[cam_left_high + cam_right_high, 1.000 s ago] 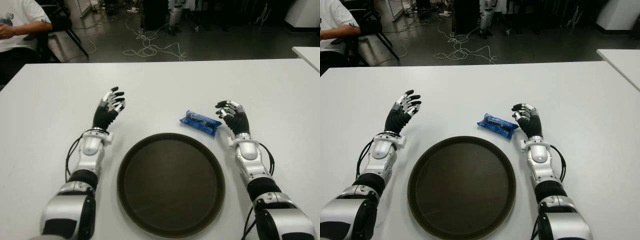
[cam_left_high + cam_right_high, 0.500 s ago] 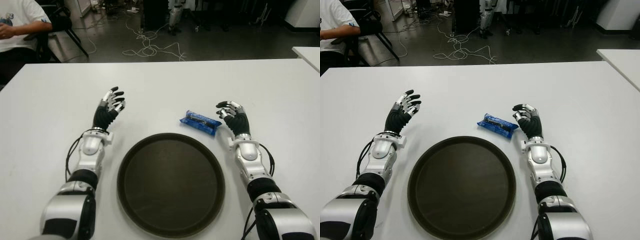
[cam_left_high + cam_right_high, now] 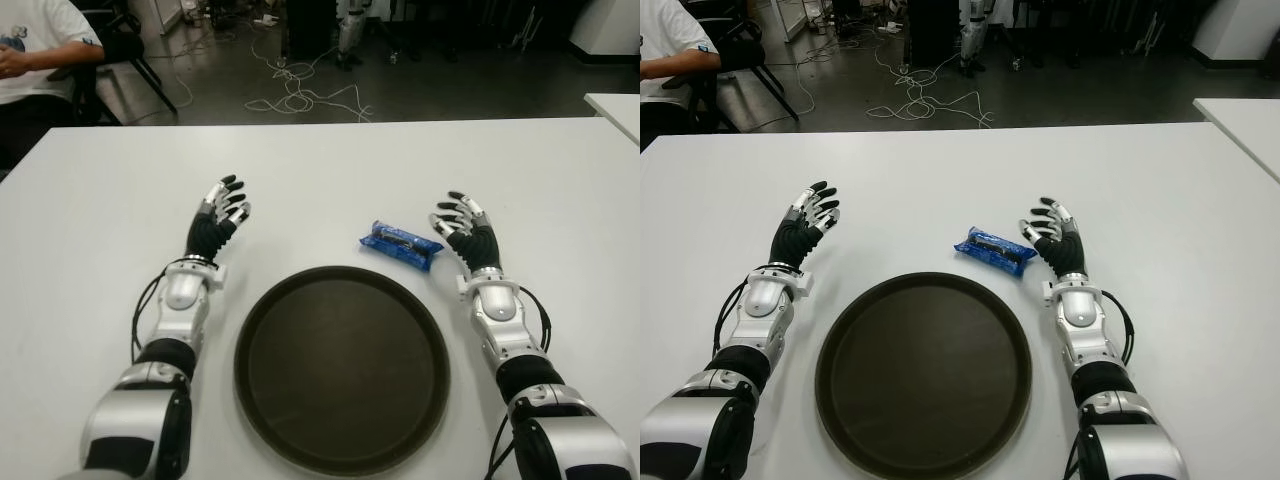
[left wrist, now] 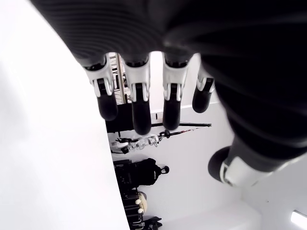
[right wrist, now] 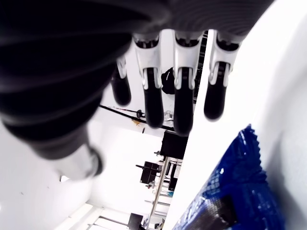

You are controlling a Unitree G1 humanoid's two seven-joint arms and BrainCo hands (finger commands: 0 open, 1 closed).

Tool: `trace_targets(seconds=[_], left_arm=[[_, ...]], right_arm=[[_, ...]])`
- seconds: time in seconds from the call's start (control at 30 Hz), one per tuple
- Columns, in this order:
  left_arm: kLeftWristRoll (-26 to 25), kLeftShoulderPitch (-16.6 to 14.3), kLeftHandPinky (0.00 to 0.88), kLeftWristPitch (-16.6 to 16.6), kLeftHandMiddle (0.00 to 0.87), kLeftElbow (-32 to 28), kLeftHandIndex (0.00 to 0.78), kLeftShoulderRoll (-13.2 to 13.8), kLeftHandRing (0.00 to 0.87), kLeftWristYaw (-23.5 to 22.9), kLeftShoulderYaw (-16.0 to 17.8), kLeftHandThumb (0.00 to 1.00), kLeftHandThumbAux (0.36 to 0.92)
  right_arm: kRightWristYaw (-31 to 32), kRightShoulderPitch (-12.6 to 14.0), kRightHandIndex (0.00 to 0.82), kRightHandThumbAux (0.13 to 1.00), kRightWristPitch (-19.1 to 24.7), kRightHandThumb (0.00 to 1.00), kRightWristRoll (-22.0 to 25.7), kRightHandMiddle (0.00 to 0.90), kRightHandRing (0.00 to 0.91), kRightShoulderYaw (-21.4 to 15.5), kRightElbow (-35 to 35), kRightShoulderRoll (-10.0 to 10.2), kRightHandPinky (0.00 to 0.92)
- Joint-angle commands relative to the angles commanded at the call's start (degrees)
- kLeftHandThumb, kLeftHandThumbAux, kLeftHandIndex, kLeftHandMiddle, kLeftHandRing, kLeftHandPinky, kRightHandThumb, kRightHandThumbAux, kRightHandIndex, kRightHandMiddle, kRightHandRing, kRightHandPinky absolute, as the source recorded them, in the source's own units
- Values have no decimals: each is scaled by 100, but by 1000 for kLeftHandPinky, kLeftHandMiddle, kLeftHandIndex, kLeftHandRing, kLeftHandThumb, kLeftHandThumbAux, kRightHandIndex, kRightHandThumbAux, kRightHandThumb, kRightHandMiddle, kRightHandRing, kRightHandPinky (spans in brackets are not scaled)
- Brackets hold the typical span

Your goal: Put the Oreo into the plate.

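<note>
I stand at a broad white table (image 3: 320, 160) that fills most of my view. Beyond its far edge lies a dark floor strewn with loose pale cables (image 3: 300, 100), and a second white table's corner (image 3: 615, 105) shows at the far right. At the far left a seated person in a white shirt (image 3: 35, 40) is partly in view beside a black chair (image 3: 125, 45).

Close in front of me, between my forearms, sits the round dark brown plate (image 3: 342, 368), a shallow tray with a raised rim and nothing in it. The small blue-wrapped Oreo packet (image 3: 400, 244) lies flat on the table just past the plate's far right rim, not touching it.

My right hand (image 3: 465, 230) is just to the right of the Oreo packet, palm turned toward it, its black-tipped fingers (image 5: 180, 93) spread and nearly straight, holding nothing. My right wrist camera shows the blue wrapper right beside the palm, with the fingers extended over the table above it. I cannot tell whether the hand touches the packet.

My left hand (image 3: 220, 215) shows to the left of the plate, well apart from the packet, fingers (image 4: 136, 103) loosely extended and empty. Both forearms stretch forward along the plate's two sides.
</note>
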Motion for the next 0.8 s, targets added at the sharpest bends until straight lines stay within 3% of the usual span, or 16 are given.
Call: trace_targets(seconds=[0.2, 0.47, 0.8], left_arm=[[-32, 4, 66, 10, 73, -8, 16, -30, 62, -86, 4, 100, 640], [-67, 23, 47, -49, 50, 7, 11, -55, 37, -186, 14, 79, 665], [-104, 45, 36, -175, 46, 7, 4, -113, 28, -295, 21, 69, 655]], right_arm=[[-98, 8, 98, 641, -69, 23, -114, 159, 160, 54, 50, -19, 148], [-149, 38, 25, 604, -175, 1, -127, 55, 44, 94, 72, 6, 35], [-285, 90, 1, 538, -221, 0, -268, 4, 2, 202, 31, -55, 1]])
